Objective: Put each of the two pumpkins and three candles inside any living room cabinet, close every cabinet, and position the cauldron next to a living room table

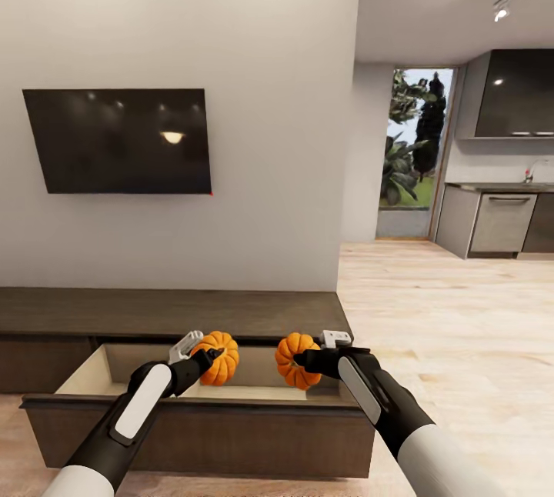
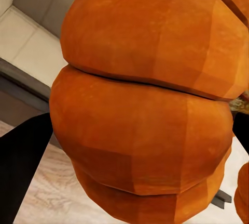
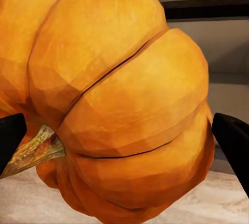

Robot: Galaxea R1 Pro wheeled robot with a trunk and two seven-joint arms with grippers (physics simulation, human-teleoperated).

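While both arms reach forward over the long low dark-brown wooden cabinet [image 1: 169, 312], its wide drawer [image 1: 100, 374] stands pulled out, pale wood inside showing, dark front panel toward the robot. Wall above, left: black flat television screen [image 1: 119, 141], well above the cabinet top.

Left gripper [image 1: 201, 359]: clamped on an orange ribbed pumpkin [image 1: 219, 358], held above the open drawer, left of centre. Left wrist view: this pumpkin [image 2: 150, 104] is very close, ribs running crosswise; black finger [image 2: 21, 167] at one edge; a bit of the brownish stem visible at the right edge.

Right gripper [image 1: 308, 362]: closed around a second orange ribbed pumpkin [image 1: 296, 360], above the drawer's right part, near the first pumpkin but apart from it. Right wrist view: the pumpkin [image 3: 119, 99] lies tilted on its side, short brownish stem [image 3: 36, 151] pointing sideways toward one black finger [image 3: 10, 135]; other finger [image 3: 233, 141] on the opposite flank. Stem-to-base axis roughly across the fingers.

Nothing lies between either pumpkin and the drawer interior below.

Right of cabinet: pale wood plank floor [image 1: 431, 312], glazed doorway with greenery [image 1: 412, 151], grey kitchen units [image 1: 492, 220].
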